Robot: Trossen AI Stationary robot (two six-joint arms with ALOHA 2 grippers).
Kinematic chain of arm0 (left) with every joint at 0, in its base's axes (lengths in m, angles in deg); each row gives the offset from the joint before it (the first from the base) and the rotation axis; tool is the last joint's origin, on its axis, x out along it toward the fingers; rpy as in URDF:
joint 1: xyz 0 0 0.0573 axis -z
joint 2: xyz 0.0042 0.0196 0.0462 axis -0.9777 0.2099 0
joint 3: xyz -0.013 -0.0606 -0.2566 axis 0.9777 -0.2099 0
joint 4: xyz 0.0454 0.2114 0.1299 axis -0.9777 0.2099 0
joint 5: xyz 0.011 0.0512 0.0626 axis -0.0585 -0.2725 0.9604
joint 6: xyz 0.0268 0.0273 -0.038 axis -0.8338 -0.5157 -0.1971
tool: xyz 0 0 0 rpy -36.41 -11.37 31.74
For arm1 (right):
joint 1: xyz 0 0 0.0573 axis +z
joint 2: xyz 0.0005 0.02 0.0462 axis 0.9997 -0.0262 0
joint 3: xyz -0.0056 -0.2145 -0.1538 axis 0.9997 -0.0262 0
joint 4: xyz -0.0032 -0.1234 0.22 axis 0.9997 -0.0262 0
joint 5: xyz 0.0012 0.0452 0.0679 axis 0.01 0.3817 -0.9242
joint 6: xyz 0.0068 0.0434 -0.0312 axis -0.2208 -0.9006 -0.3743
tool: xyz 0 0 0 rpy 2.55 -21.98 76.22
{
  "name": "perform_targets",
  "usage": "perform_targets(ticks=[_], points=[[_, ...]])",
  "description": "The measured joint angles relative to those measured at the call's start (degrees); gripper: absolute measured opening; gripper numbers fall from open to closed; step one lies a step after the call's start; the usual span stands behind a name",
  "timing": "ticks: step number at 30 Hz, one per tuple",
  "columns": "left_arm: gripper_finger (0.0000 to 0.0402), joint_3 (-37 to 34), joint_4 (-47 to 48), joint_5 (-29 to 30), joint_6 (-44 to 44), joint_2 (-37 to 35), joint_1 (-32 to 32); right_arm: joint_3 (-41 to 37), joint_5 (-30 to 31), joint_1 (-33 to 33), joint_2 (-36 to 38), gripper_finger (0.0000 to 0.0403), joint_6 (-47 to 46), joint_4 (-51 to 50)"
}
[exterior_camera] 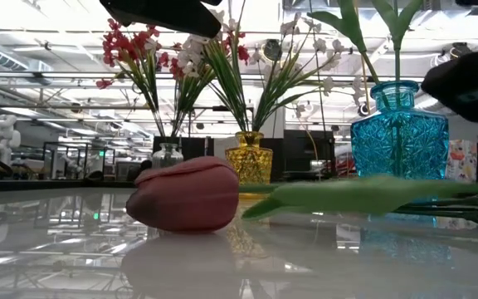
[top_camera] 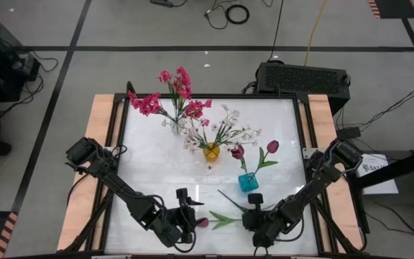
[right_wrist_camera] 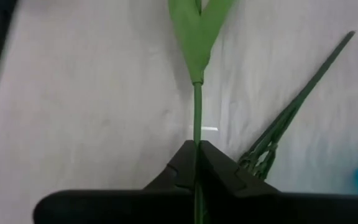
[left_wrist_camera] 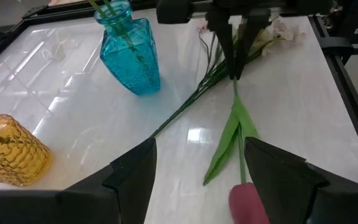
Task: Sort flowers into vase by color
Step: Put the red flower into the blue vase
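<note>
Right gripper clamped on the stem end of the loose maroon tulip sprig, lying flat, bud toward the part-open left gripper, short of the blue glass vase.

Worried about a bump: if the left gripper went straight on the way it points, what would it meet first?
Probably the loose tulip lying just ahead of the open left gripper; beyond it, the right gripper shut on its stem. Depth is unclear.
</note>
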Motion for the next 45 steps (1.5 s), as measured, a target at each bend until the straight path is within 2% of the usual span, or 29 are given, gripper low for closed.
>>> perform_targets(ticks=[7, 9, 12, 15, 20, 25, 27, 30, 32, 35, 38, 40, 42, 45], points=[[0.0248, 0.52, 0.16, 3.8, -3.99, -1.61, 0.43, -0.02, 2.63, 0.41, 7.11, 0.0002, 0.52, 0.1], [0.0248, 0.66, 0.08, 6.81, -4.65, -3.36, 1.11, -0.02, 4.38, 1.01, 9.8, 0.0001, 0.91, -0.5], [0.0248, 0.68, 0.96, 14.68, -6.37, -6.85, 3.29, 0.0, 7.6, 2.72, 13.8, 0.0001, 1.73, -1.91], [0.0248, 0.68, 0.54, 20.66, -9.8, -10.59, 5.53, 0.0, 13.64, 4.84, 17.67, 0.0001, 3.75, -1.85], [0.0248, 0.68, -0.86, 24.02, -13.81, -14.69, 7.81, 0.0, 27.49, 7.3, 23.29, 0.0001, 9.05, 1.62], [0.0248, 0.72, -4.34, 24.02, -17.75, -15.8, 7.94, 0.0, 40.54, 7.68, 26.94, 0.0, 19.37, 11.45], [0.0248, 0.72, -7.61, 21.88, -20.72, -15.8, 7.29, 0.0, 43.94, 6.72, 27.46, 0.0, 24.64, 17.94], [0.0248, 0.72, -11.04, 12.07, -22.44, -15.79, 5.6, 0.0, 43.23, 5.27, 27.66, 0.0, 35.74, 27.84], [0.0248, 0.72, -13.04, 6.26, -23.17, -15.67, 4.21, 0.0, 40.26, 4.14, 27.76, 0.0, 42.96, 33.68], [0.0248, 0.72, -18.55, 4.54, -29.78, -15.67, 2.65, 0.0, 35.34, 2.64, 28.51, 0.0, 51.01, 40.14], [0.0248, 0.72, -27.39, 4.23, -39.84, -15.67, 0.7, 0.0, 29.84, 0.47, 28.86, 0.0, 53.8, 44.29], [0.0248, 0.72, -33.86, 1.95, -44.45, -15.69, -0.99, 0.0, 26.3, -0.95, 28.79, 0.0, 53.98, 45.29], [0.0248, 0.72, -37.71, -3.18, -46.14, -15.72, -2.96, 0.0, 23.16, -2.46, 28.3, 0.0, 53.92, 46.73], [0.0248, 0.73, -38.64, -9.67, -43.4, -15.72, -5.88, -0.02, 18.14, -4.52, 27.5, 0.0, 55.05, 50.98]])
